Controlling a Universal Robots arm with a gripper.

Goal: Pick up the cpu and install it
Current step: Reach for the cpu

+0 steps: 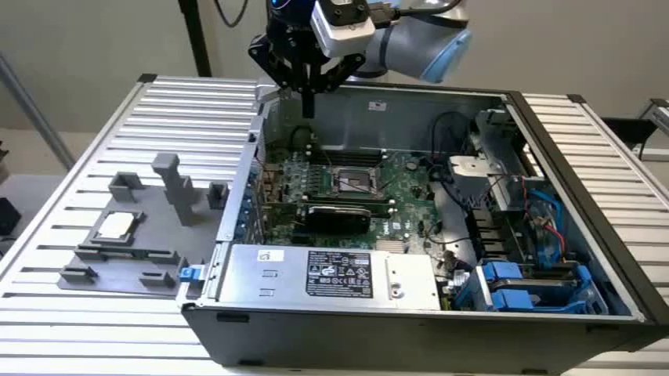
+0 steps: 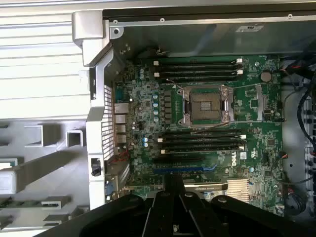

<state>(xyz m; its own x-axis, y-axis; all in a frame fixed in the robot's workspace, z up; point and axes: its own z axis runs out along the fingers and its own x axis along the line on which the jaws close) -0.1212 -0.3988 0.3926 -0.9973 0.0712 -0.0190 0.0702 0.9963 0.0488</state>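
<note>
The cpu (image 1: 117,225), a small silvery square with a pale rim, lies in a recess of the grey fixture plate (image 1: 105,262) on the table, at the exterior view's left of the open computer case. Its pale edge also shows in the wrist view (image 2: 6,180). My gripper (image 1: 309,108) hangs high over the case's back left corner, far from the cpu, fingers together with nothing between them. In the wrist view the black fingers (image 2: 165,207) converge over the motherboard (image 2: 256,163). The black socket (image 1: 356,182) (image 2: 206,106) stands with its metal frame open and empty.
The case wall (image 1: 243,211) stands between the fixture and the motherboard. Tall grey fixture posts (image 1: 172,184) rise near the cpu. A power supply (image 1: 334,272), cables and blue drive bays (image 1: 522,286) crowd the case's front and right.
</note>
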